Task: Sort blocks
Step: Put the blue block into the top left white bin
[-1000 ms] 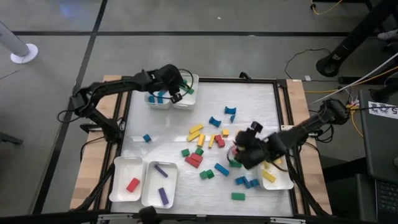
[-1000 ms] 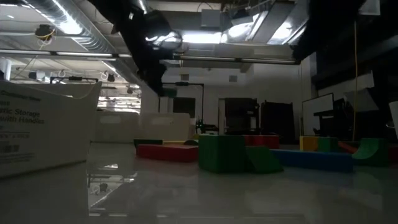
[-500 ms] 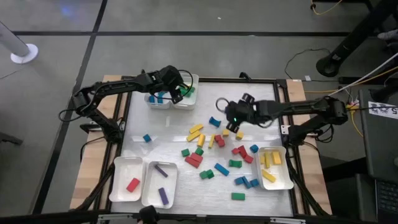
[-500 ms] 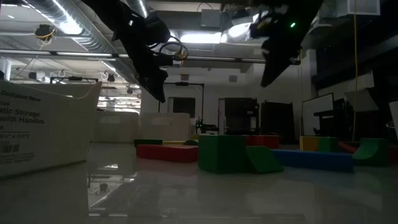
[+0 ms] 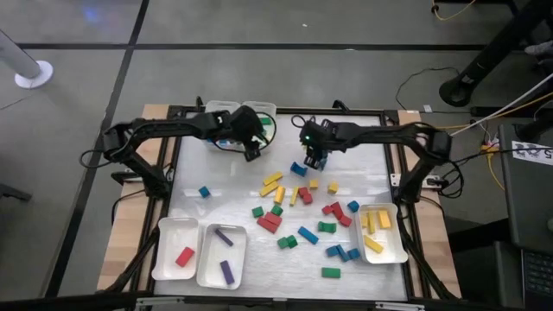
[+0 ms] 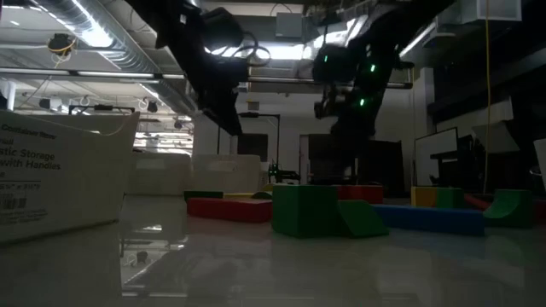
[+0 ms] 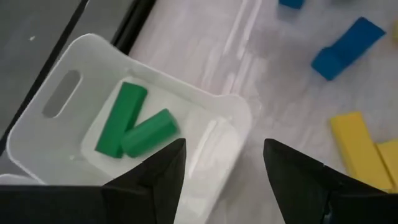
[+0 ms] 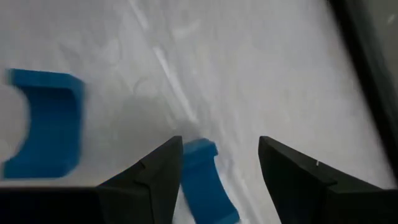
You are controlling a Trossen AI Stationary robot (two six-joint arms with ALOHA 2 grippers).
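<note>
Loose blocks [image 5: 294,203] in red, yellow, blue and green lie scattered over the white table's middle. My left gripper [image 5: 253,149] [image 7: 221,165] hangs open and empty just off the near edge of a far white tray [image 7: 93,46], in which two green blocks [image 7: 134,127] lie. My right gripper [image 5: 315,160] [image 8: 217,168] hangs open near the far middle. A small blue block [image 8: 205,177] lies on the table between its fingers, closer to one of them, and a blue arch [image 8: 46,130] lies beside it.
A second far tray [image 5: 223,108] sits partly under my left arm. At the near left, one tray [image 5: 175,249] holds a red block and another [image 5: 222,255] holds purple bars. A tray [image 5: 383,233] with yellow blocks stands at the near right. A black frame borders the table.
My right gripper has swung from beside the yellow tray at the near right across the table toward the far edge and left, sinking over the blue blocks. My left gripper has drifted a little off the far trays toward the table's middle.
</note>
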